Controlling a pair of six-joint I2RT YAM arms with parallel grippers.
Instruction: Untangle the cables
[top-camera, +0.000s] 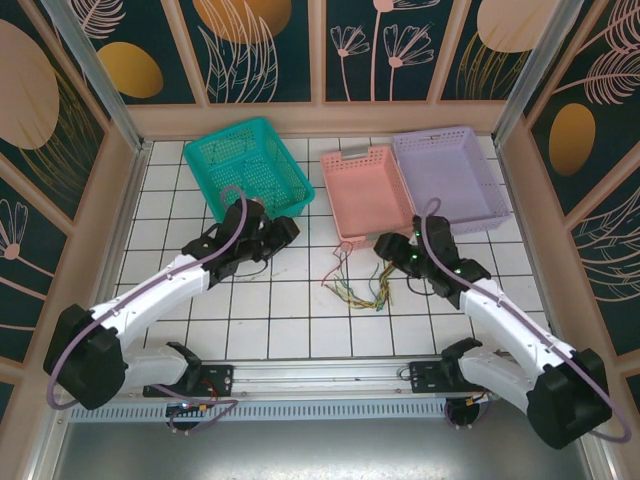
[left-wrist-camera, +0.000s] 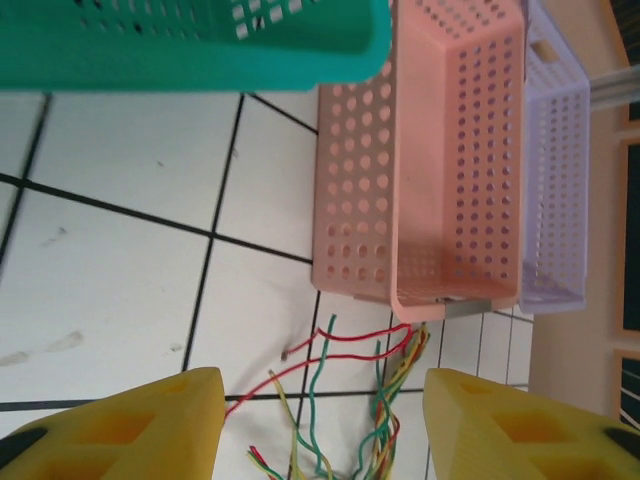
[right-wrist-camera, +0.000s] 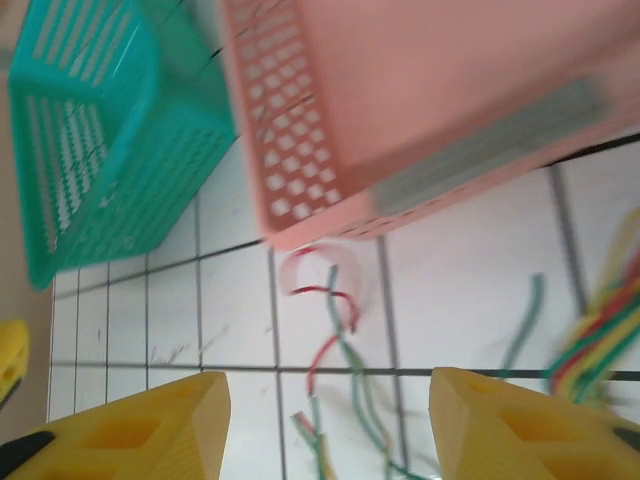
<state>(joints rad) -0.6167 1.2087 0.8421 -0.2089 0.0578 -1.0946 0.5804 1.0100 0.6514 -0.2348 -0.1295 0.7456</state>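
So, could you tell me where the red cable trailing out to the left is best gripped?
Grip the red cable on its loose left stretch, lying flat on the tiles apart from the knotted bundle. Probably come down on the left side, jaws across the wire, so nothing gets pinched.

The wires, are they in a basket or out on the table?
Out. The cables lie tangled on the white tiles just in front of the pink basket, none inside it.

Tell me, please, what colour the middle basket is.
The middle basket is pink; left wrist view shows it best.
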